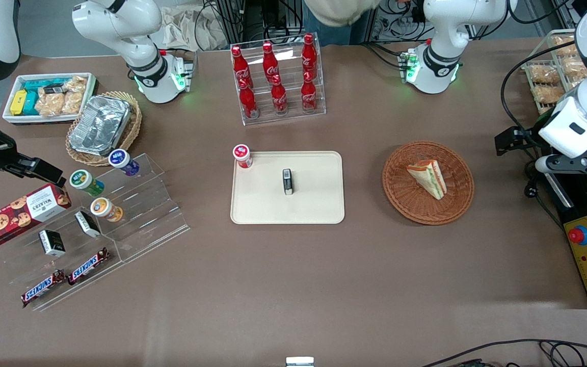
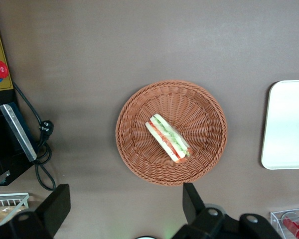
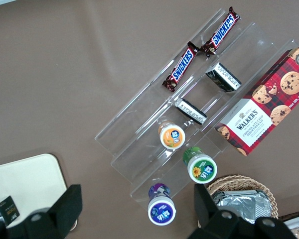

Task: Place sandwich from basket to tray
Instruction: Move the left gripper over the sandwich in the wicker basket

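Sandwich (image 2: 169, 138) lies in basket (image 2: 209, 104); tray (image 2: 288, 124) edge beside it; gripper (image 2: 124, 206) hovers above, fingers apart.

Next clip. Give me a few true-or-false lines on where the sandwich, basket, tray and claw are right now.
1. The sandwich lies in the basket. True.
2. The tray is bare. False: a small dark box and a red-capped cup sit on it.
3. The claw grips the sandwich. False: it hangs open above the basket, holding nothing.
4. The basket sits beside the tray, toward the working arm's end. True.
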Controlling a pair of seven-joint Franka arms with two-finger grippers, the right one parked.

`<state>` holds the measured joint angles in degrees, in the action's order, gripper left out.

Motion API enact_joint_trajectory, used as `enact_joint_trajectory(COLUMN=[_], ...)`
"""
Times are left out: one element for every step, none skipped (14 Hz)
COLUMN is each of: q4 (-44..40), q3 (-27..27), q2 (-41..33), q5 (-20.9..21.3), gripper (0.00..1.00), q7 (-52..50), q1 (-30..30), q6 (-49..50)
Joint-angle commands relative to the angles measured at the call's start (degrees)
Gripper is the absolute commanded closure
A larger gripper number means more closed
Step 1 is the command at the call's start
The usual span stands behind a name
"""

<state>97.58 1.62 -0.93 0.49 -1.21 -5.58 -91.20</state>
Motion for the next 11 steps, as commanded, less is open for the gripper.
enact_joint_trajectory(q4=[-1.60,-1.86,-1.87,-1.78,-1.34,-0.47,1.72,4.70,7.60,11.28,15.75], q3=[-0.04,-0.30,-0.56,-0.57,-0.48,-0.57,-0.48,-0.48,-0.48,-0.57,-0.48], q2=[0.50,0.84,0.76,0.76,0.67,0.23,-0.64,-1.95,-3.19,-4.94,-7.04], q5=[0.03,0.12,0.21,0.38,0.82,1.08,0.65,0.21,-0.05,-0.58,-1.63], gripper=[0.00,0.00,0.00,0.00,0.00,0.00,0.00,0.00,0.00,0.00,0.00], q7=[-0.90,-0.90,-0.90,-0.98,-1.07,-0.38,-0.37,-0.46,-0.63,-1.24,-1.77], q1=[-0.14,-0.22,-0.40,-0.49,-0.49,-0.40,-0.31,-0.23,-0.14,-0.40,-0.49], q6=[1.03,1.03,1.03,1.11,1.12,1.55,1.56,1.03,-0.36,-3.25,-7.19])
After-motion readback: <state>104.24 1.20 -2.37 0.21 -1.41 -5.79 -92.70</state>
